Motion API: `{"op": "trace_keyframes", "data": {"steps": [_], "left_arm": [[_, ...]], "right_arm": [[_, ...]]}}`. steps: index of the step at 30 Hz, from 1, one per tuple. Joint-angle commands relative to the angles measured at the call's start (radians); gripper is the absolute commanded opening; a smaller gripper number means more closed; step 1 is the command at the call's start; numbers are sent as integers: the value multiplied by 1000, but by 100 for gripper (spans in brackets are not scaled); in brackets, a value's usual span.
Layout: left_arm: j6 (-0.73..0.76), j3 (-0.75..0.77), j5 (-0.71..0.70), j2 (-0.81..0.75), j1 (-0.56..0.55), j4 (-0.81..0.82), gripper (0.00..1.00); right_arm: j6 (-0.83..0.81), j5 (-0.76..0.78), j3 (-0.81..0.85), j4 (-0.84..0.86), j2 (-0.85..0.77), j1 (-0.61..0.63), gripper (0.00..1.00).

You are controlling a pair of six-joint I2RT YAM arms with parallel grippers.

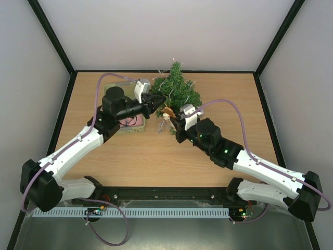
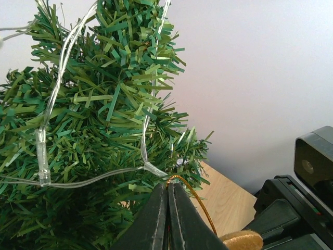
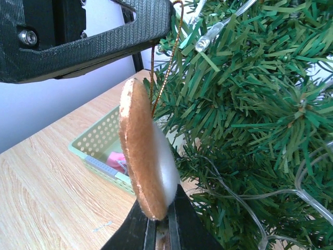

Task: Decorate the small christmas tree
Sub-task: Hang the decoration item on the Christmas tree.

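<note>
R gripper [image 3: 160,221] clamping disc ornament [image 3: 138,151], L gripper [image 2: 167,190] pinching its loop [image 2: 199,200], xmas tree [image 1: 179,88] upright, tip up

Green tree [image 3: 260,104], tan ornament [image 3: 138,156], gold cord [image 3: 152,83]

The worktop [image 1: 156,156] is pale wood-grain board, smooth and matt. The small christmas tree [image 1: 179,88] has flat-cut plastic needles, dull green, threaded with a light string [image 2: 42,156] of clear glossy plastic. The disc ornament [image 3: 143,156] shows a rough, fuzzy brown rim and a smooth pearly face; its hanging loop [image 3: 169,57] is glittery gold cord. The basket [image 3: 99,140] is perforated pale green plastic. The left pincer [image 2: 167,190] is matt black plastic, finely ribbed.
</note>
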Motion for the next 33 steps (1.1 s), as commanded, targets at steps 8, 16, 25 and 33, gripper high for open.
{"op": "trace_keyframes", "data": {"steps": [8, 16, 25, 33], "left_arm": [[55, 56, -12, 21, 6, -30, 4], [88, 68, -20, 33, 6, -77, 5], [108, 84, -8, 33, 5, -105, 6], [110, 76, 3, 28, 5, -102, 5]], "right_arm": [[23, 69, 11, 16, -6, 5, 2], [25, 81, -1, -4, -13, 4, 2], [27, 87, 4, -9, -2, 2, 2], [38, 79, 6, -44, 15, 2, 2]]}}
